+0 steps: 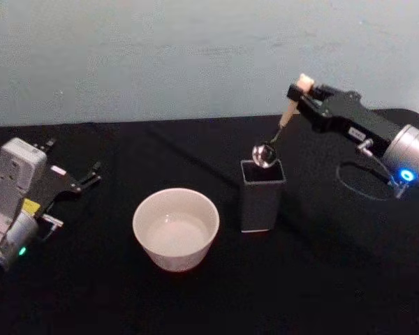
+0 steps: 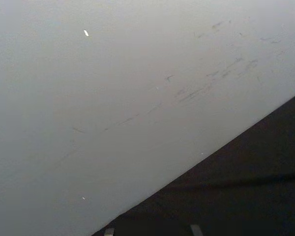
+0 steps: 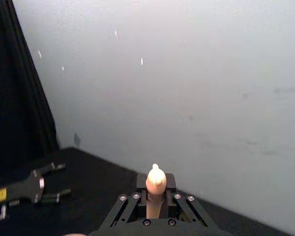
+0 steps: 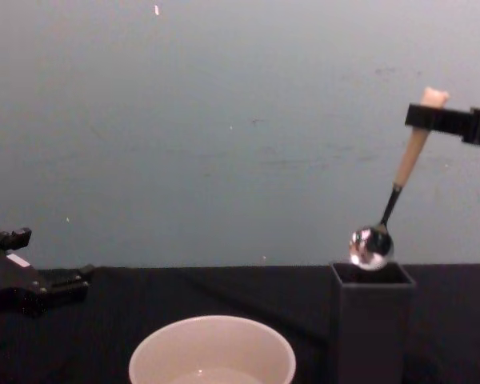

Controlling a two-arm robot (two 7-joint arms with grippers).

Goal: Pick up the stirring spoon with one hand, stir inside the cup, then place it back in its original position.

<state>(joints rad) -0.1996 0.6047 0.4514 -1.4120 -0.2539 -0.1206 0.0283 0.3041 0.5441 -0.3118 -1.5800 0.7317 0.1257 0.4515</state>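
- Head view: the right gripper (image 1: 302, 93) is clamped on the cream handle of the stirring spoon (image 1: 285, 122), whose bowl hangs just above the holder (image 1: 260, 202). The cup (image 1: 175, 227) stands just beside the holder. The left gripper (image 1: 87, 178) hovers left of the cup with its jaws apart.
- Left wrist view: a pale wall (image 2: 113, 98) above the black table (image 2: 236, 196).
- Right wrist view: the handle's head stands up between the gripping jaws.
- Chest view: the spoon tilts over the holder's mouth. The pick-up looks done. Next, it should be carried across to the cup and its bowl lowered inside, clear of the rim.
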